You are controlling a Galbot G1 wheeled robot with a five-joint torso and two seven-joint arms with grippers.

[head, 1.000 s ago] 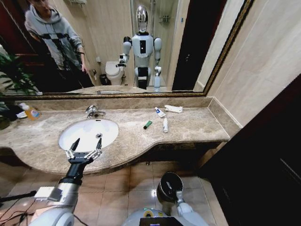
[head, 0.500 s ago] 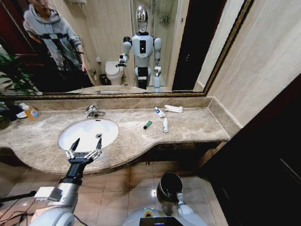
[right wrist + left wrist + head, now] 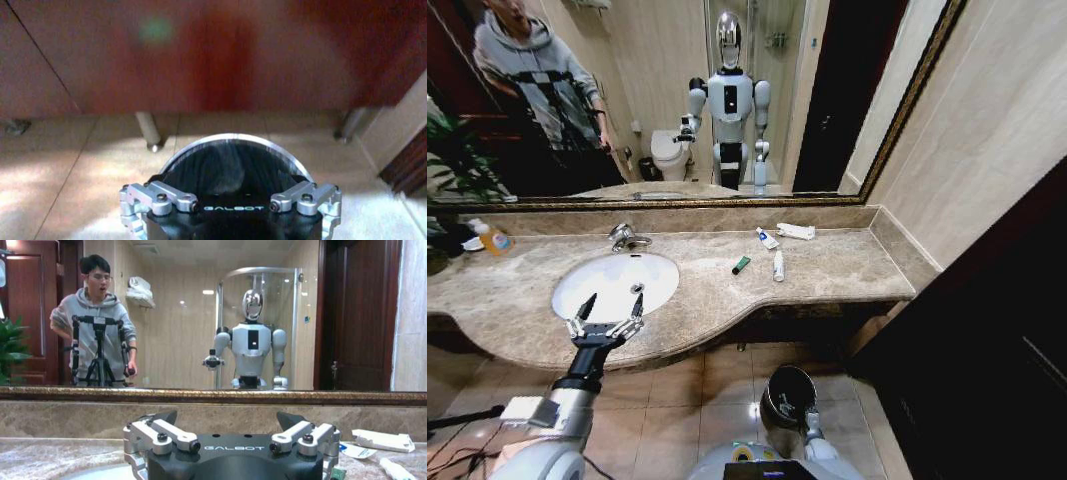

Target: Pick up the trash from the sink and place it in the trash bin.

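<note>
Right gripper opened and rose slightly; trash bin (image 3: 787, 396) holds a white item.

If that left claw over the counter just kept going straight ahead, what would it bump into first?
Probably the mirror behind the sink: the open left gripper points across its near rim toward the faucet, well above the basin.

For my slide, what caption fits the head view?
Left pincer open over the sink; trash waits on the counter.

honestly barely anything moved; right gripper (image 3: 810, 418) by the trash bin (image 3: 787, 395) rose slightly from the floor
</note>
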